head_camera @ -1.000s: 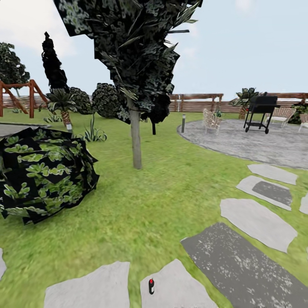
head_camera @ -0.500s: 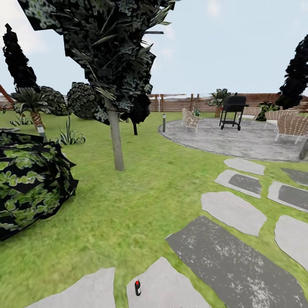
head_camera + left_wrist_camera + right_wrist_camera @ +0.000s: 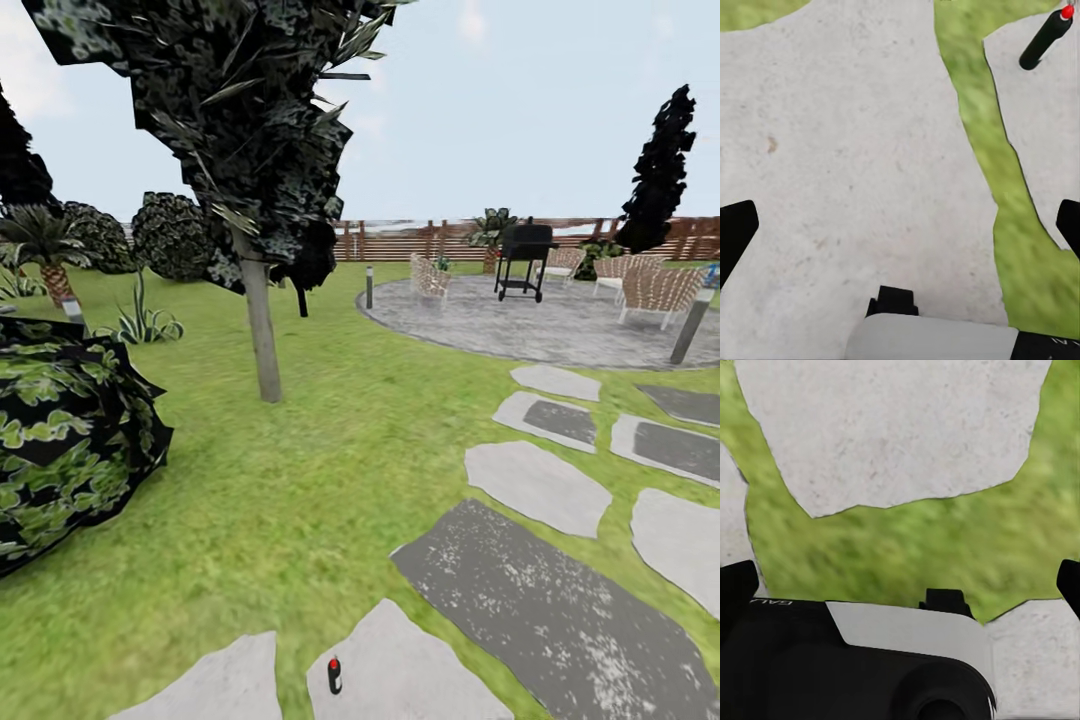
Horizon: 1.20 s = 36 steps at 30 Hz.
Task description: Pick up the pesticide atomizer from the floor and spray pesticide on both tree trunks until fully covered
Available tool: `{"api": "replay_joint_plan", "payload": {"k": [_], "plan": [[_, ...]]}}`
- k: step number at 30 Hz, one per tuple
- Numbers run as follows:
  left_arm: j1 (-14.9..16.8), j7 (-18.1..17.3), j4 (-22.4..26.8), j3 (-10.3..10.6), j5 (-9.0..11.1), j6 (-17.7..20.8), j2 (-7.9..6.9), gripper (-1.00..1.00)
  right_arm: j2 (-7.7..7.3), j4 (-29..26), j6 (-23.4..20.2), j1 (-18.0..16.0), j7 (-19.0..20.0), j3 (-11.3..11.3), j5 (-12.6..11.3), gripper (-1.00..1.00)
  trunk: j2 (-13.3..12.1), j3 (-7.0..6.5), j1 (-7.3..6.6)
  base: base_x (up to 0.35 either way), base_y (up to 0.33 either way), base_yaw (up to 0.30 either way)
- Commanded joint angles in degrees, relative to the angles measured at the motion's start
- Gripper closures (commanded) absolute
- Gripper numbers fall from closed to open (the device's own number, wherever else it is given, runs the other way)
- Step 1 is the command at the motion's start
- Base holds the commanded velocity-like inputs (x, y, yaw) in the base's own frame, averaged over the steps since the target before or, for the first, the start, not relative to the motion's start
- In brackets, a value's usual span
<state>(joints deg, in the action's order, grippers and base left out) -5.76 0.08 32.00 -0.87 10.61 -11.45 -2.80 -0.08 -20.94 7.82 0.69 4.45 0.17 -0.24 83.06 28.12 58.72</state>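
We see the pesticide atomizer (image 3: pixel 335 676) upright on a stepping stone (image 3: pixel 400 670) | tree trunk (image 3: pixel 262 330) beyond it | left hand (image 3: pixel 900 232) spread, empty | right hand (image 3: pixel 900 585) spread, empty

My black fingertips (image 3: pixel 736 232) frame a pale grey stepping stone (image 3: pixel 855 150) speckled faintly, edged by bright green grass (image 3: pixel 979 120). The atomizer (image 3: pixel 335 676) is black with a red tip. The tree trunk (image 3: pixel 262 330) is mottled grey-brown under dark green leaves. A brown slatted fence (image 3: pixel 420 240) runs behind a black grill (image 3: pixel 524 255) on the grey patio (image 3: pixel 540 325).
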Motion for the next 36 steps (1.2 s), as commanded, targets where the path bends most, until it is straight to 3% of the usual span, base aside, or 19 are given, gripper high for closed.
{"api": "replay_joint_plan", "payload": {"k": [1, 12, 26, 36], "plan": [[-0.04, 0.01, 0.08, 0.06, 0.37, -0.07, -0.01, -1.0, -0.01, -0.06, 0.09, 0.02, 0.15, 0.01, -0.03, -1.0, 0.02, 0.03, 0.0, 0.0, 0.077, -0.264], [-0.04, 0.01, 0.08, 0.09, 0.37, -0.07, -0.01, -1.0, -0.01, -0.07, 0.09, 0.02, 0.13, 0.01, -0.03, -1.0, 0.02, 0.03, 0.0, 0.0, 0.017, -0.281], [-0.04, 0.01, 0.08, 0.16, 0.36, -0.07, -0.01, -1.0, -0.01, -0.06, 0.09, 0.02, 0.12, 0.01, -0.03, -1.0, 0.02, 0.03, 0.0, 0.0, -0.226, -0.037], [-0.04, 0.01, 0.08, 0.16, 0.37, -0.08, -0.01, -1.0, -0.01, -0.06, 0.09, 0.02, 0.17, 0.01, -0.03, -1.0, 0.02, 0.03, 0.0, 0.0, -0.057, -0.152]]}}
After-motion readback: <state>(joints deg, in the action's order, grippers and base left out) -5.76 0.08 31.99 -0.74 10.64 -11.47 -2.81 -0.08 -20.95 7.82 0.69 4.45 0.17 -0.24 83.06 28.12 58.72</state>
